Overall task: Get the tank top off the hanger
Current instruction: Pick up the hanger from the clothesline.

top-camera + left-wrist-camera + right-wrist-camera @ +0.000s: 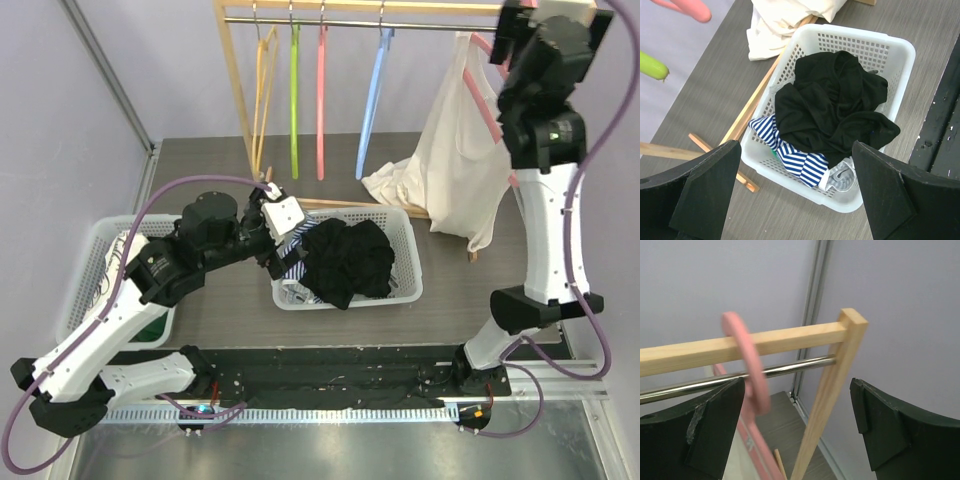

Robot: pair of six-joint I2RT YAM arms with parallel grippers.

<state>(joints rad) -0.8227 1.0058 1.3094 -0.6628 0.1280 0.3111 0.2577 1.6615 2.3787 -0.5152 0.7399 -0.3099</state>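
R: right gripper jaws apart; up at pink hanger hook by rail, likely to unhook it | tank top hangs from that hanger | L: left gripper apart, empty; parked over basket

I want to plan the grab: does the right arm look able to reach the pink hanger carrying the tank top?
Probably yes. The right gripper is open, up at the rail, and the hook of the pink hanger hangs just ahead of it with nothing between; only the wooden post stands close by.
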